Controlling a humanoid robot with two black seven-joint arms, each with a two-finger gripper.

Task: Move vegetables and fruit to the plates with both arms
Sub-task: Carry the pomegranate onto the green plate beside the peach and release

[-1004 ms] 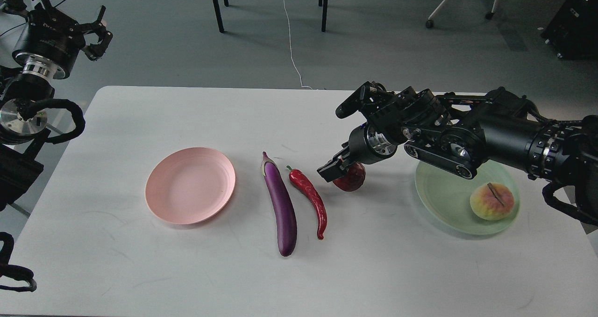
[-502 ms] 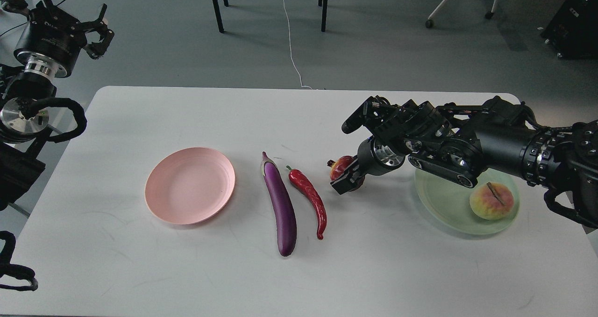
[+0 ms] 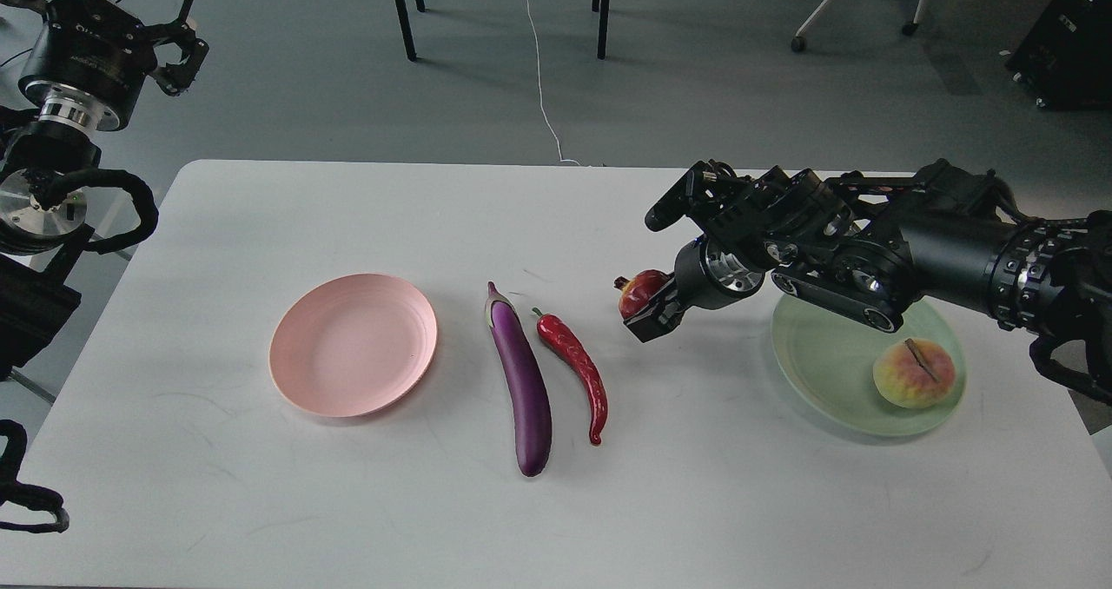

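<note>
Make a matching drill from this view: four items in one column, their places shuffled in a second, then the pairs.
Items:
1. peach
2. pomegranate
3. eggplant
4. pink plate

Places:
A. held in the right gripper
B. on the table, between the pink plate and the chili pepper
C. on the green plate
D. bare, left of the vegetables

Pairs: 1-C, 2-A, 3-B, 4-D
</note>
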